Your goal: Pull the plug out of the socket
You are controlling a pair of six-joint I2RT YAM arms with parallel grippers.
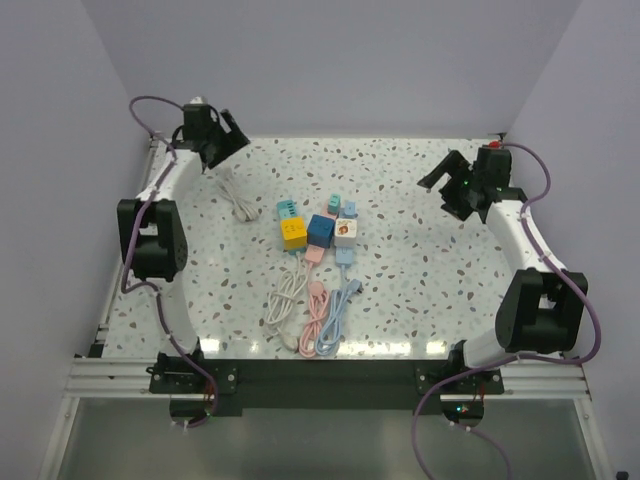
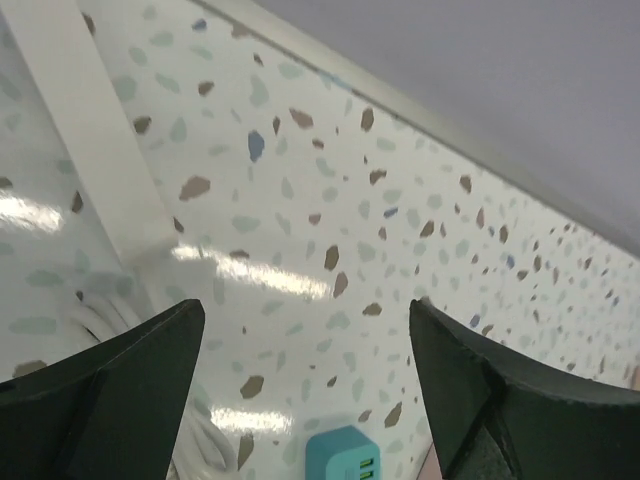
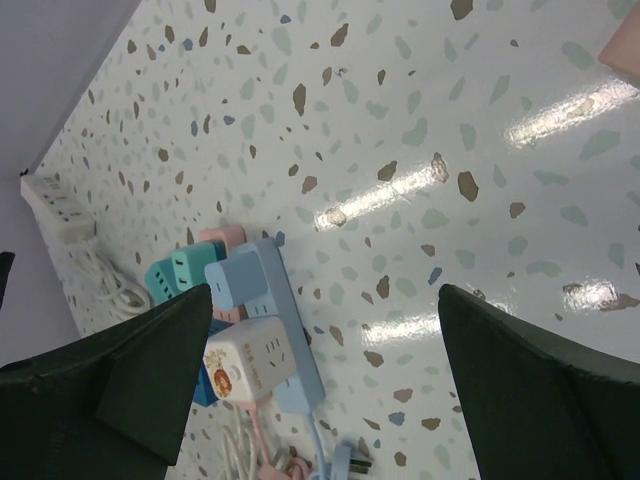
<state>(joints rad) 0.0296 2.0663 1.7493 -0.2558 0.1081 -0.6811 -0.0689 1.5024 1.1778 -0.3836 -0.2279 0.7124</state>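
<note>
Plug and socket: cluster of coloured cubes and strips [image 1: 320, 228] at mid-counter. In the right wrist view a white cube [image 3: 250, 365] looks seated on a light-blue strip [image 3: 303, 350]. Which joined pair is meant, I cannot tell.
Leads: white lead [image 1: 285, 298], pink lead [image 1: 316, 305] and blue lead [image 1: 340, 310] trail from the cluster toward 6 o'clock.
Spare lead: a coiled white cable [image 1: 240, 208] at 10 o'clock of the cluster.
Left jaws: spread wide with nothing between them, raised over the far-left corner at 10 o'clock.
Right jaws: fully spread and empty, hovering at 2 o'clock of the cluster.
Step in hand: probably the approach. One arm should pin the socket body flat. The other should take the plug by its body, not its cord, and draw straight along the pins.
Counter [image 1: 420, 290]: bare speckled surface shows at 12 and 3 o'clock, the roomier way in.
Edges: back wall [image 1: 330, 70] at 12 o'clock. The leads crowd the 6 o'clock side, so keep clear of them.
</note>
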